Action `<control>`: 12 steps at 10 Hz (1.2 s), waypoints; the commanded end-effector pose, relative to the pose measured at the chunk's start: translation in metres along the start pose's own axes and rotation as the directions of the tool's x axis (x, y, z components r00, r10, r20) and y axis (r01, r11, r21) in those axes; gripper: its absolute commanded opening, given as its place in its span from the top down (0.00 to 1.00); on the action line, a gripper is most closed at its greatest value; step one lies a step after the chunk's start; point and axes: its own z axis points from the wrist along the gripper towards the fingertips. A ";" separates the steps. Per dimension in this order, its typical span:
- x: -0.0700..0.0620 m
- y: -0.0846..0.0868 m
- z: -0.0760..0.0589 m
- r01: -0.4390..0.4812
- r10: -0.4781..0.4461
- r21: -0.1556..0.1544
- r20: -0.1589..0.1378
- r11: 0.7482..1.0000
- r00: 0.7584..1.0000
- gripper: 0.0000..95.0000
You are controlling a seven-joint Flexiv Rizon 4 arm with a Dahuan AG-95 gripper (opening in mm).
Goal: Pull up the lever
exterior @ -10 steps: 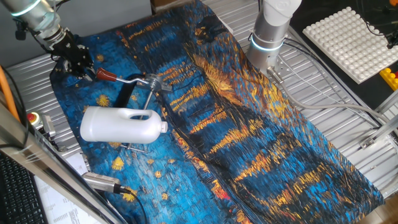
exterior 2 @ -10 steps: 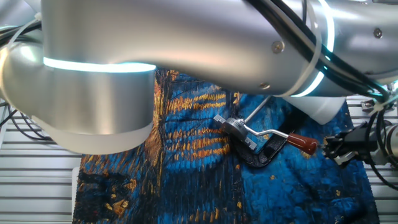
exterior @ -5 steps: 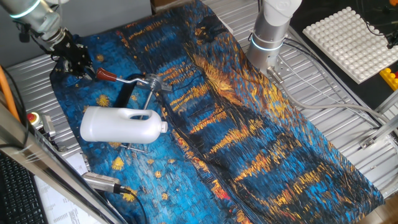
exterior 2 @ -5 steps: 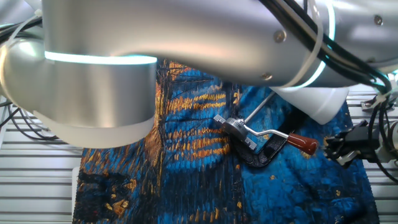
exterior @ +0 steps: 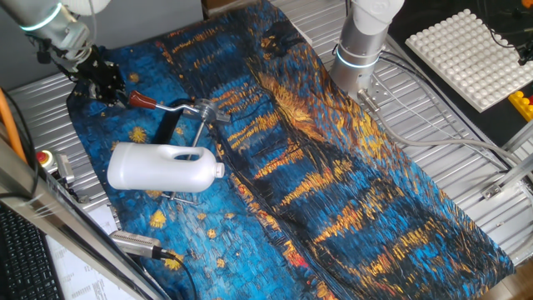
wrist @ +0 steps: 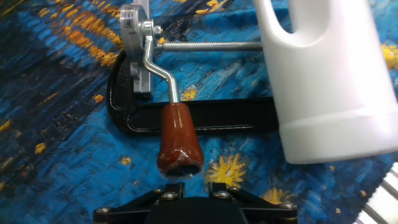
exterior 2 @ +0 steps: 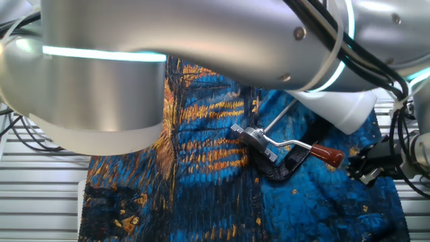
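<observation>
Lying just beyond the claw, the lever points its red-brown tip at it.

The desk is a ribbed silver metal surface, mostly covered by a wrinkled cloth printed in deep blue with orange and yellow streaks (a painted night-sky pattern). A white tray of small domed bumps lies at the far right corner, with a yellow block just beside it. Grey cables trail across the bare metal. A red button sits near the left edge. Lighting is even.
</observation>
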 end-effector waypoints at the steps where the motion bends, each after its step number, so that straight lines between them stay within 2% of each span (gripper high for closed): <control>1: 0.003 0.003 0.003 0.014 -0.013 -0.025 0.015 1.000 1.000 0.80; 4: 0.002 0.009 0.009 0.018 -0.018 -0.035 0.012 0.999 1.000 0.80; 8: 0.001 0.013 0.014 0.019 -0.018 -0.071 0.024 0.997 1.000 0.80; 12: 0.001 0.016 0.017 0.017 -0.012 -0.082 0.061 0.997 0.998 0.80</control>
